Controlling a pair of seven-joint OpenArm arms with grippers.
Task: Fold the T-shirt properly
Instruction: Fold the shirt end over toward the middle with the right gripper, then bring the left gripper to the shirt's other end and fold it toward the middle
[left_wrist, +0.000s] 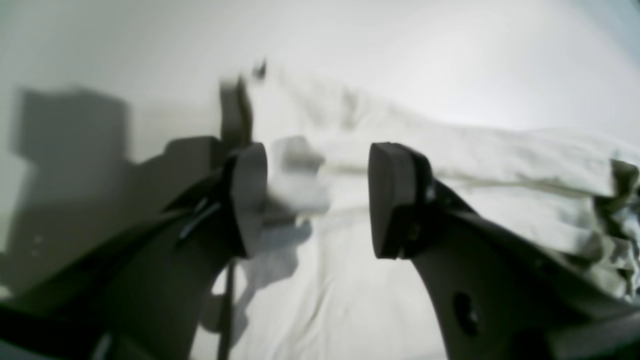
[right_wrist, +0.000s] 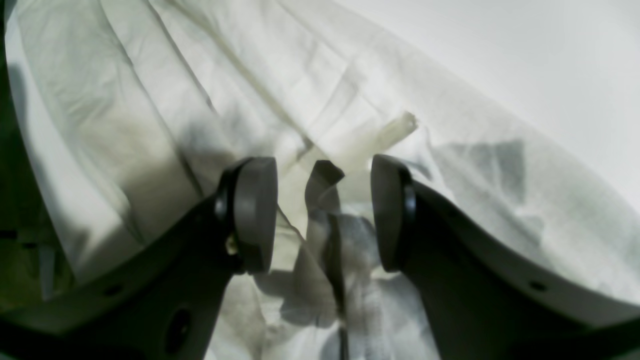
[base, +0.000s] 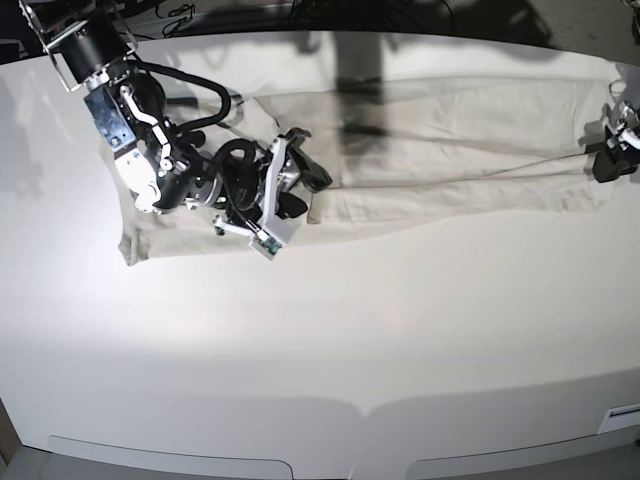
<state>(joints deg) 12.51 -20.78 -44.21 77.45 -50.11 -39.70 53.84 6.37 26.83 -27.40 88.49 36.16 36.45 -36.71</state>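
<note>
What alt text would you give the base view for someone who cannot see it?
A pale T-shirt lies stretched in a long band across a white table. The right gripper is over its middle, and the left gripper is at its far end.

A smooth white tabletop fills the view under bright light, with dark floor beyond its far edge.

You see a smooth white desk; the wrinkled off-white cotton T-shirt lies flat toward twelve o'clock.
</note>
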